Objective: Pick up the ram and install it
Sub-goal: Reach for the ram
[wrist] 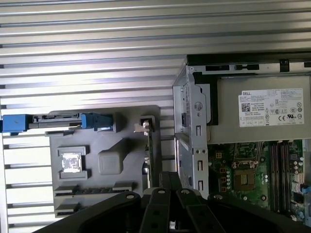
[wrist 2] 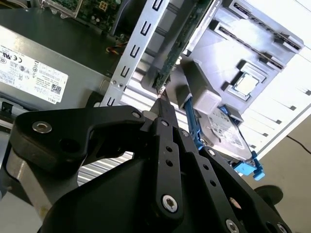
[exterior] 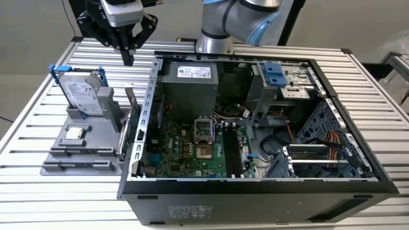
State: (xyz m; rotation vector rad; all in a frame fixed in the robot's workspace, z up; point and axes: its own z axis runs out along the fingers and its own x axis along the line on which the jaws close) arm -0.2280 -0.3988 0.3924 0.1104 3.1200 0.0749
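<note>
Above the holder [exterior: 96,143], your gripper [exterior: 128,61] hung closed, empty; ram [exterior: 130,103] looked light, stiff, fragile. I'd pinch its top edge mid-length.

table [exterior: 38,96]: ribbed bare metal | holder [exterior: 96,143]: matt grey plastic | fingers [wrist 2: 165,128]: matt black

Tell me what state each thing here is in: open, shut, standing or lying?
Ram: standing on edge in the gray holder, not gripped.
Gripper: fingers shut, empty, hovering off to one side of the ram.
Hard drive: upright in the holder.
Processor chip: lying flat in the holder.
Computer case: side open, board exposed.
</note>
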